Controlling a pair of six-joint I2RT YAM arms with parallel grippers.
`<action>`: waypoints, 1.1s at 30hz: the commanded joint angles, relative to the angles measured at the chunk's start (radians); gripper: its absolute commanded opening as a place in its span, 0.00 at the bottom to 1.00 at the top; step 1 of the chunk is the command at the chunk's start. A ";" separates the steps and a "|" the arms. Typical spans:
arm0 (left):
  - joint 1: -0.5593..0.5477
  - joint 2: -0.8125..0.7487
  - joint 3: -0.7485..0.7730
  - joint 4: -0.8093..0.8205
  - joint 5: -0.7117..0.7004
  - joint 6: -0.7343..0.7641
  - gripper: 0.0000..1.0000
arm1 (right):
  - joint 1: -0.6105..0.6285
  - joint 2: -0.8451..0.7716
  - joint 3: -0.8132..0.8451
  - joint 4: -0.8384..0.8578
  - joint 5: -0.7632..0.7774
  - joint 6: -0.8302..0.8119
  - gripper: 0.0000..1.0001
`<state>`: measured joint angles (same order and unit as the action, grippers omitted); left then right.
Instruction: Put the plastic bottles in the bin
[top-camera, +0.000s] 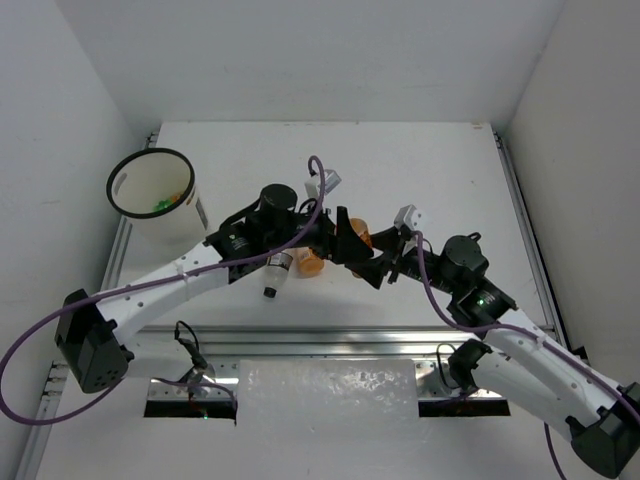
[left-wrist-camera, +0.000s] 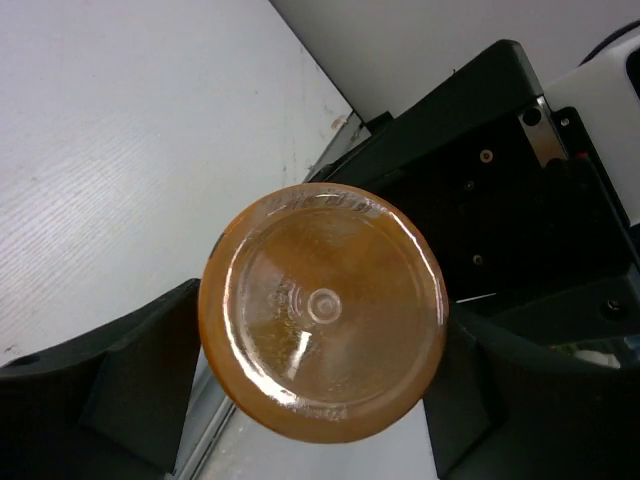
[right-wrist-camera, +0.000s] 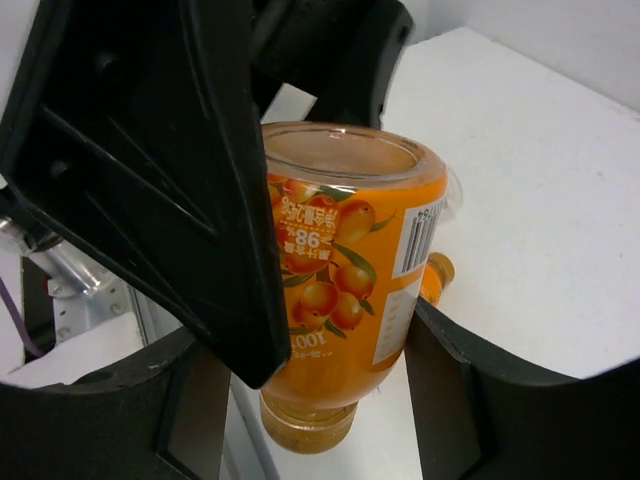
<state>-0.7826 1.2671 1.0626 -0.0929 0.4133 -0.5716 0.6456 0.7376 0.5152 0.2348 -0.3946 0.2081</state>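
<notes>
White walls close round a white table (top-camera: 430, 170). The bin (top-camera: 172, 226) stands at its far left corner, and something orange and something green show inside it.

Near the middle of the table the two arms meet over an orange bottle (top-camera: 360, 237). The right gripper (top-camera: 386, 262) has it crosswise between its fingers, base up and neck down, clear of the surface. In the right wrist view one finger (right-wrist-camera: 450, 390) lies against the labelled side of the orange bottle (right-wrist-camera: 350, 270), so that gripper (right-wrist-camera: 310, 400) is grasping it.

The left gripper (top-camera: 348, 242) comes at the same bottle from its base end. In the left wrist view the round base of the orange bottle (left-wrist-camera: 322, 310) fills the gap between the fingers (left-wrist-camera: 130, 390) of the left gripper (left-wrist-camera: 320, 400). It hides the contact, so I cannot tell whether that gripper has clamped on or only flanks the bottle.

A second orange bottle (top-camera: 312, 263) lies on the table just beside the pair, toward the near edge. A clear bottle (top-camera: 277, 273) with a black cap lies under the left arm, closer to that edge.
</notes>
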 joint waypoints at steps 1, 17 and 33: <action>-0.010 0.014 0.053 0.076 -0.033 -0.001 0.67 | 0.008 -0.012 0.052 0.009 -0.075 -0.016 0.19; 0.657 -0.176 0.482 -0.622 -0.847 0.001 0.00 | 0.005 0.100 0.209 -0.477 0.577 0.201 0.99; 1.033 -0.005 0.404 -0.567 -0.839 0.082 1.00 | 0.005 0.813 0.580 -0.466 0.312 0.148 0.99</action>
<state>0.2447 1.3067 1.4403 -0.7204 -0.4709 -0.5056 0.6498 1.4609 0.9947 -0.2245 -0.0330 0.3614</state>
